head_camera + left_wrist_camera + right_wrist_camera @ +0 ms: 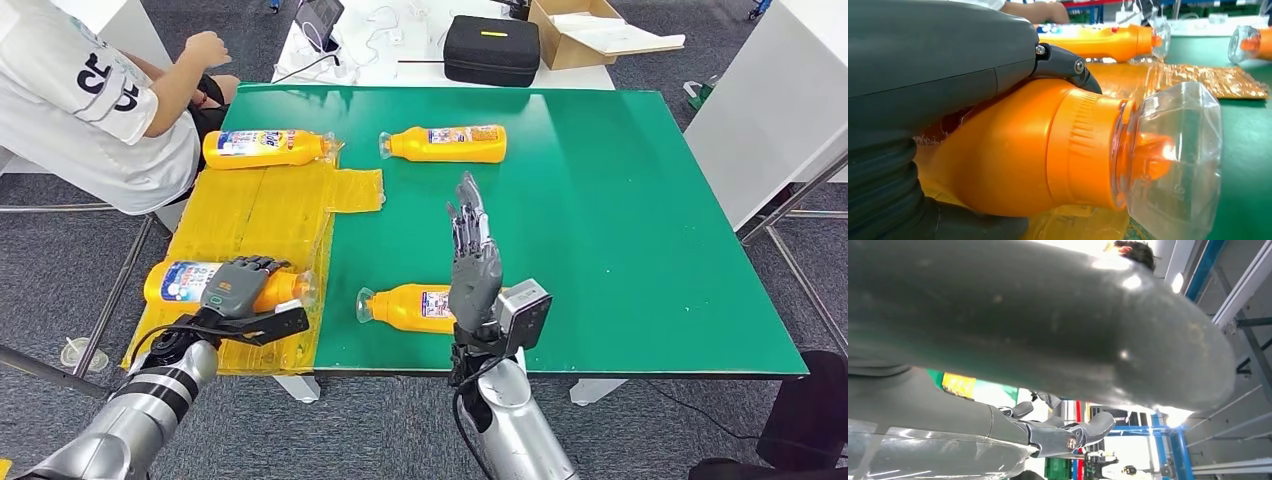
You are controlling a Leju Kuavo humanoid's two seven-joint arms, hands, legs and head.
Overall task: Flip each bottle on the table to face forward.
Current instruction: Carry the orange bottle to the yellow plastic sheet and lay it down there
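Observation:
Several orange bottles with clear caps lie on their sides on the green table (pixel 620 200). My left hand (pixel 240 285) grips the near-left bottle (pixel 180 281) on the yellow mat (pixel 255 215). In the left wrist view its fingers (pixel 1068 62) curl over the bottle's orange shoulder (pixel 1013 160), and the clear cap (pixel 1178 160) points away. My right hand (pixel 472 262) stands upright and open, fingers straight, well above the level of the near-middle bottle (pixel 405 306) and holding nothing. Two more bottles lie farther back: one on the mat (pixel 265 148), one on the green (pixel 445 143).
A person in a white shirt (pixel 80 100) sits at the table's far left corner, an arm near the mat. Behind the green table, a white table carries a black case (pixel 492 48) and a cardboard box (pixel 590 30). The right half of the green table is bare.

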